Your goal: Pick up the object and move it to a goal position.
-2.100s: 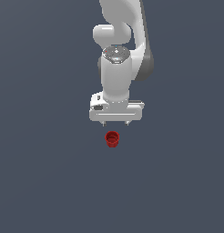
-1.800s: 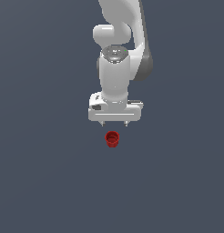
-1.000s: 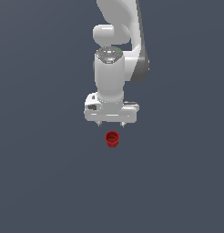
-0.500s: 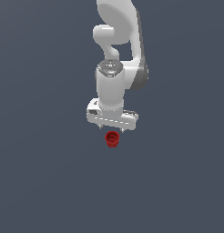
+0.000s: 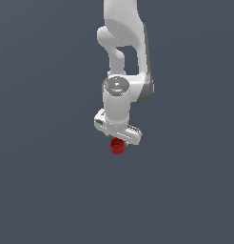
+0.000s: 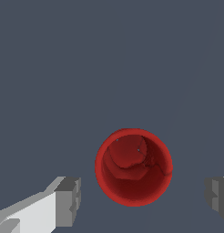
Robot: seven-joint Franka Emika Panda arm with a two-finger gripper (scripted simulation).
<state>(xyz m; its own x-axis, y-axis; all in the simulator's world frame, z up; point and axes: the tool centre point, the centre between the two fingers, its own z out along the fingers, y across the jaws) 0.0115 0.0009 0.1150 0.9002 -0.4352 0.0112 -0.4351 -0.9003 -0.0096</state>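
Note:
The object is a small red cup [image 5: 117, 146] standing upright on the dark grey floor, its hollow top facing up. My white gripper [image 5: 118, 138] hangs directly over it, its body covering the cup's far rim in the exterior view. In the wrist view the red cup [image 6: 134, 167] sits between my two grey fingertips [image 6: 69, 201], which stand wide apart on either side without touching it. The gripper [image 6: 143, 200] is open and holds nothing.
The plain dark grey floor [image 5: 47, 190] stretches all around the cup. The white arm [image 5: 122, 52] rises above the gripper. No goal marker shows.
The arm has swung down and turned its wrist, bringing the gripper lower and right over the cup. The cup has not moved.

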